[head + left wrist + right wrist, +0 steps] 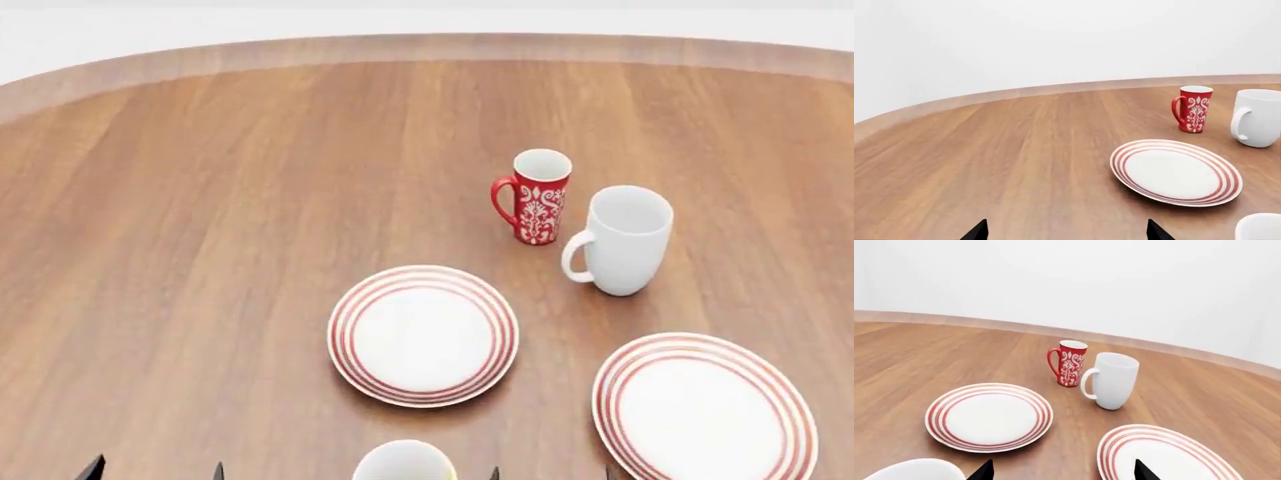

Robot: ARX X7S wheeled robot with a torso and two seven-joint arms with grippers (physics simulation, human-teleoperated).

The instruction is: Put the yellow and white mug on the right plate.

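The yellow and white mug (404,462) stands at the near table edge; mostly its white inside and rim show. It is cut off in the left wrist view (1259,227) and the right wrist view (914,470). The right plate (703,407), white with red rings, lies to the mug's right and also shows in the right wrist view (1167,455). My left gripper (154,470) is open and empty to the mug's left, with its tips apart in the left wrist view (1067,232). My right gripper (550,473) is open and empty between mug and right plate, as the right wrist view (1063,472) shows.
A second alike plate (422,334) lies mid-table, just beyond the mug. A slim red patterned mug (534,197) and a taller white mug (621,240) stand behind the plates. The wooden table (200,250) ends in a curved far edge.
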